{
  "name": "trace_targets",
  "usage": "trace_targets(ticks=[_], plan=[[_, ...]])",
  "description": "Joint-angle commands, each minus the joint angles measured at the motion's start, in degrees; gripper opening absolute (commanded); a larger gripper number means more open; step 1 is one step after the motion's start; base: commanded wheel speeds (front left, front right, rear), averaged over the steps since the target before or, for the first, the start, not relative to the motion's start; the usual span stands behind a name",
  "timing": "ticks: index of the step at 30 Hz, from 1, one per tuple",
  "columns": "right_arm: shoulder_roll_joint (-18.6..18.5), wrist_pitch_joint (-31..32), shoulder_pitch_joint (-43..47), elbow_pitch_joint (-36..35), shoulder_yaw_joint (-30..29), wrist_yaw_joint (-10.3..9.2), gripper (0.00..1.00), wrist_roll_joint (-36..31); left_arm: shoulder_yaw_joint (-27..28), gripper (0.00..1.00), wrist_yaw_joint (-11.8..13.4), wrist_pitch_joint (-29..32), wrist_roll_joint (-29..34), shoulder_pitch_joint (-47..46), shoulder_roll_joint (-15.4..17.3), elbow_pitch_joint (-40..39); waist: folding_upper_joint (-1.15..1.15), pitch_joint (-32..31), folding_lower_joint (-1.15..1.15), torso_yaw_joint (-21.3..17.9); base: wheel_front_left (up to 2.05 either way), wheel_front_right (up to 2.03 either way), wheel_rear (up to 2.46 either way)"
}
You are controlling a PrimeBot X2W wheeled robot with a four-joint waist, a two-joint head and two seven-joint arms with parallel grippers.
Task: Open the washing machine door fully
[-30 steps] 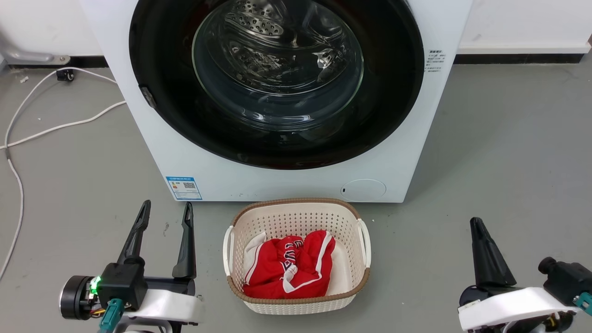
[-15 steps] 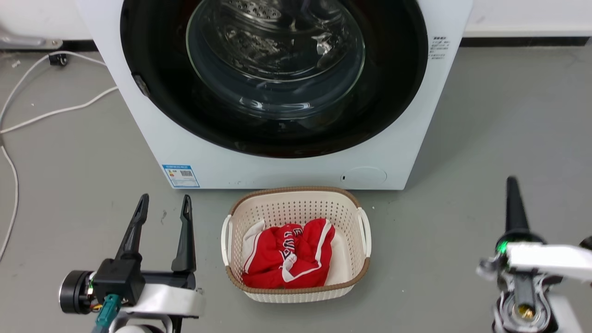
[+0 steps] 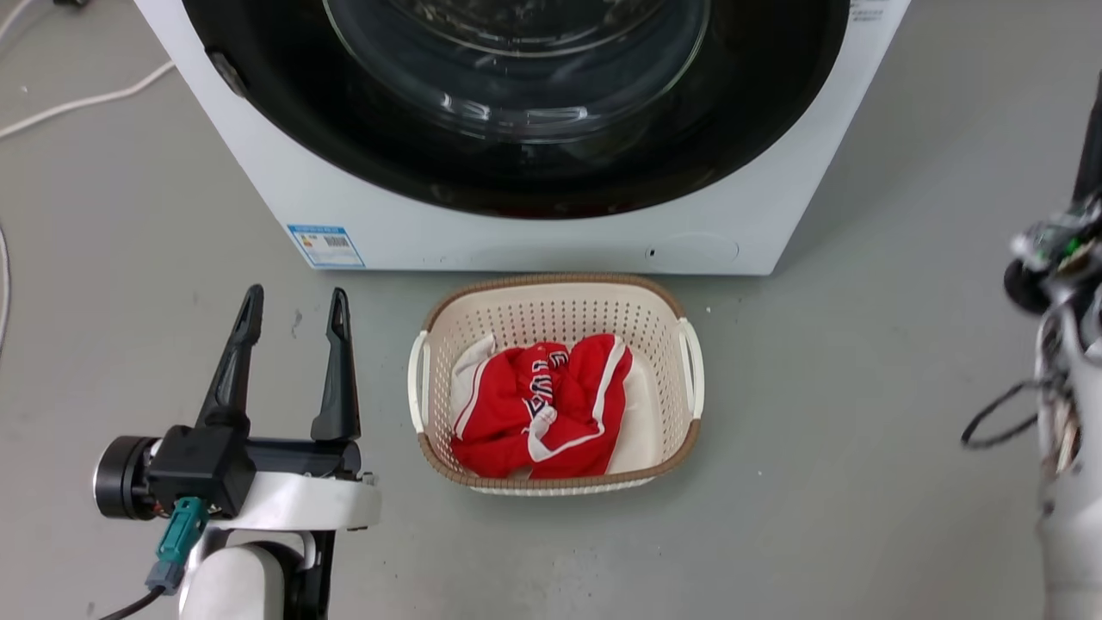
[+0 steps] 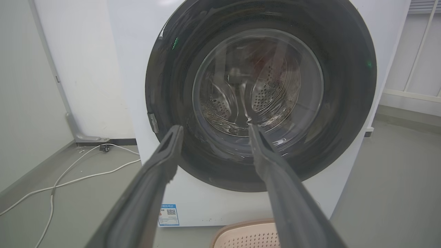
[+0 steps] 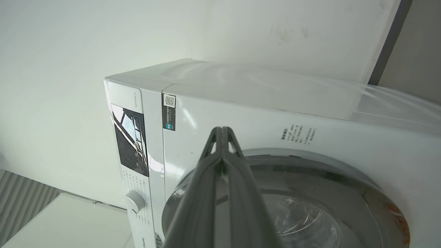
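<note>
The glossy round black washing machine door (image 3: 362, 155), its top cut off, sits closed on the big white washing machine (image 3: 551, 245). The left gripper (image 3: 295, 297) gapes wide, empty; the right gripper (image 5: 222, 130) is pinched together, empty.

Washing machine (image 3: 534, 237), front, low left corner: blue label sticker (image 3: 325, 245) with a QR code. The print is too small to read.

Right wrist view, upper front:
- Dark strip sticker (image 5: 168, 112) with a QR code at one end and a blue patch at the other. Wording illegible.
- Line of small grey print (image 5: 133, 100) beside it. Not legible.
- Block of small grey characters (image 5: 296, 133) on the white panel. Unreadable.

Red garment (image 3: 542, 396): white lettering, crumpled, no word made out.
</note>
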Motion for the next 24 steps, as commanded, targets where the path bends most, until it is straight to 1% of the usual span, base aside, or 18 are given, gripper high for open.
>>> trace_targets(ticks=[1, 7, 10, 12, 19, 24], plan=[[-0.39, 0.69, -1.94, 1.06, -0.15, 0.00, 0.00, 0.66, 0.16, 1.00, -0.29, -0.14, -0.22, -0.79, -0.01, -0.25, 0.00, 1.40, 0.00, 0.13, 0.00, 0.00, 0.00], [-5.59, 7.76, -15.74, 11.63, 1.58, 0.00, 0.00, 0.30, -0.34, 1.00, -0.20, -0.14, -0.35, -2.55, -0.11, -1.12, 0.00, 4.57, 0.00, 0.47, 0.00, 0.00, 0.00], [-8.71, 11.58, -22.08, 15.75, 4.84, 0.00, 0.00, -2.92, -0.50, 1.00, -0.22, -0.14, -0.43, -3.23, -0.14, -1.37, 0.00, 5.92, 0.00, 0.72, 0.00, 0.00, 0.00], [-9.74, 14.20, -25.96, 18.09, 6.52, 0.00, 0.00, -4.58, -0.52, 1.00, -0.09, -0.14, -0.11, -4.01, -0.15, -1.51, 0.00, 6.86, 0.00, 0.92, 0.00, 0.00, 0.00], [-11.46, 24.11, -37.30, 26.46, 12.29, 0.00, 0.00, -10.00, -0.03, 1.00, -0.41, -0.14, 0.09, -6.32, -0.17, -2.63, 0.00, 10.31, 0.00, 1.31, 0.00, 0.00, 0.00], [-10.80, 29.96, -42.19, 31.05, 15.72, 0.00, 0.00, -13.79, -0.27, 1.00, -0.39, -0.14, 0.03, -7.41, -0.18, -3.16, 0.00, 12.44, 0.00, 1.81, 0.00, 0.00, 0.00]])
